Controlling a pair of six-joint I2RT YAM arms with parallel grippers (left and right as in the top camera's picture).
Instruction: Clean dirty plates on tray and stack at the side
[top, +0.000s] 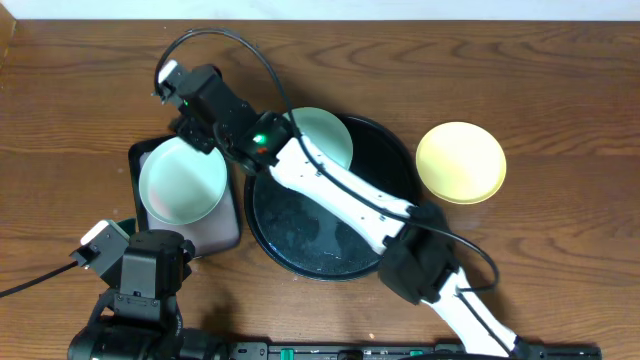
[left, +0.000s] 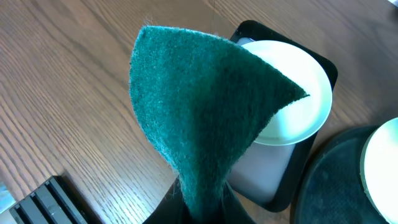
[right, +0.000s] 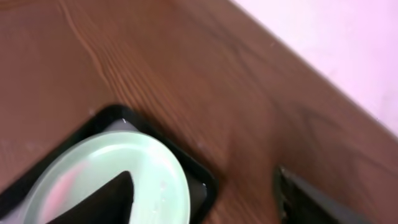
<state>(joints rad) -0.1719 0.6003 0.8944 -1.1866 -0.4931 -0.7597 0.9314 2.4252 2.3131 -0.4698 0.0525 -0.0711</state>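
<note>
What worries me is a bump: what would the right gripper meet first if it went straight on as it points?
Probably the corner rim of the small rectangular tray: the open right gripper straddles it, one finger over the mint plate inside, the other over bare table. Depth is unclear.

Overhead looks evenly lit to us, soft light, only faint soft-edged shadows on the wooden table; the round black tray throws back patchy wet glare. Left wrist view is crisp on the green scouring pad. Right wrist view is smeary: mint plate and wood grain go soft, top corner washed out pinkish.
</note>
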